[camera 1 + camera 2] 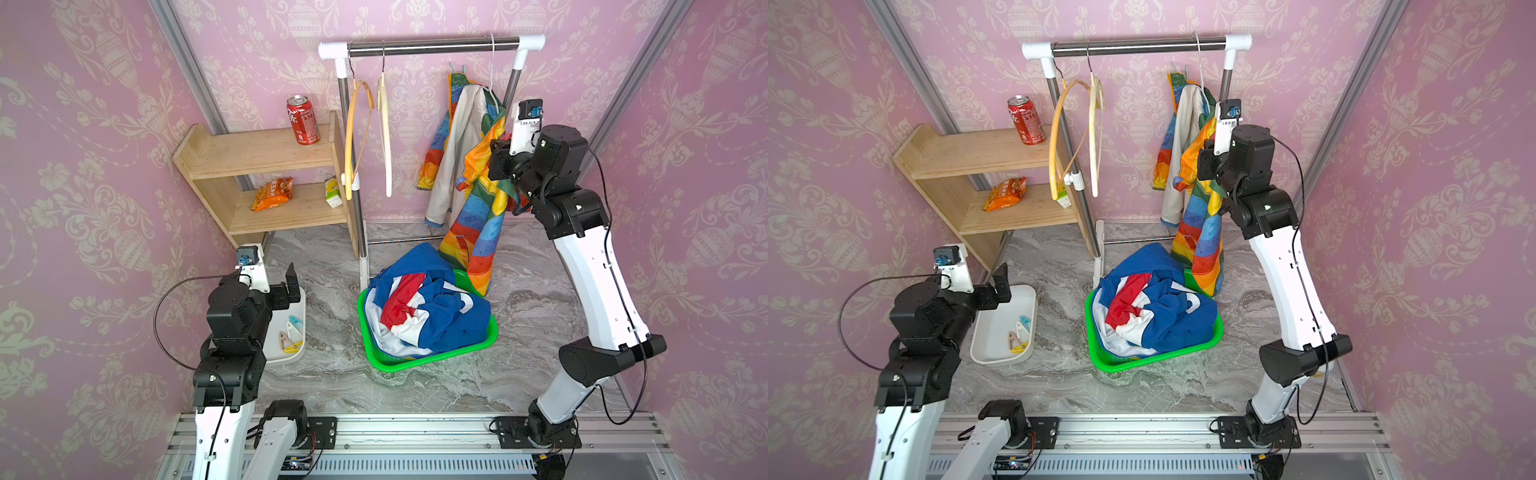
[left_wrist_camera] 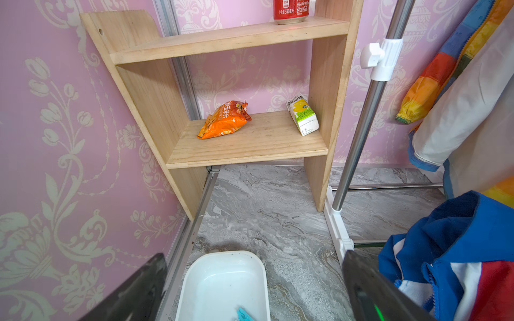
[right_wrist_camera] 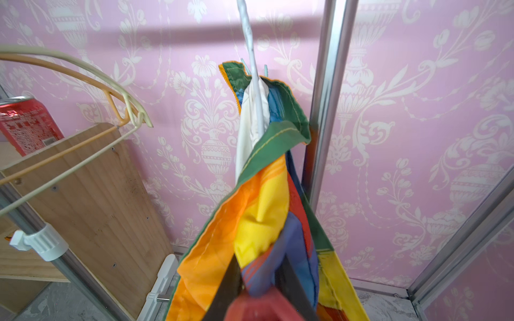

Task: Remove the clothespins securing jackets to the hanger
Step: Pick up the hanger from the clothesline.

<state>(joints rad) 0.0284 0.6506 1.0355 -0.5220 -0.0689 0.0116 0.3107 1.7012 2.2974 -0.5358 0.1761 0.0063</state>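
Note:
The rainbow jacket (image 1: 478,216) hangs from a white hanger (image 1: 491,75) at the right end of the rail. My right gripper (image 3: 258,258) is pressed into its folds, shut on a red clothespin (image 3: 258,305) that shows blurred between the jaws with fabric bunched around it. A light blue clothespin (image 3: 265,69) sits on the jacket's far shoulder. The blue-red-white jacket (image 1: 428,307) lies crumpled in the green basket (image 1: 415,363). My left gripper (image 2: 253,258) hovers open and empty over the white tray (image 1: 984,357), which holds several clothespins (image 1: 291,332).
A yellow hanger (image 1: 353,137) and a cream hanger (image 1: 384,137) hang bare at the rail's left end. The wooden shelf (image 1: 257,158) at the back left carries a red can (image 1: 302,120), a snack bag (image 1: 272,193) and a small carton (image 1: 333,193).

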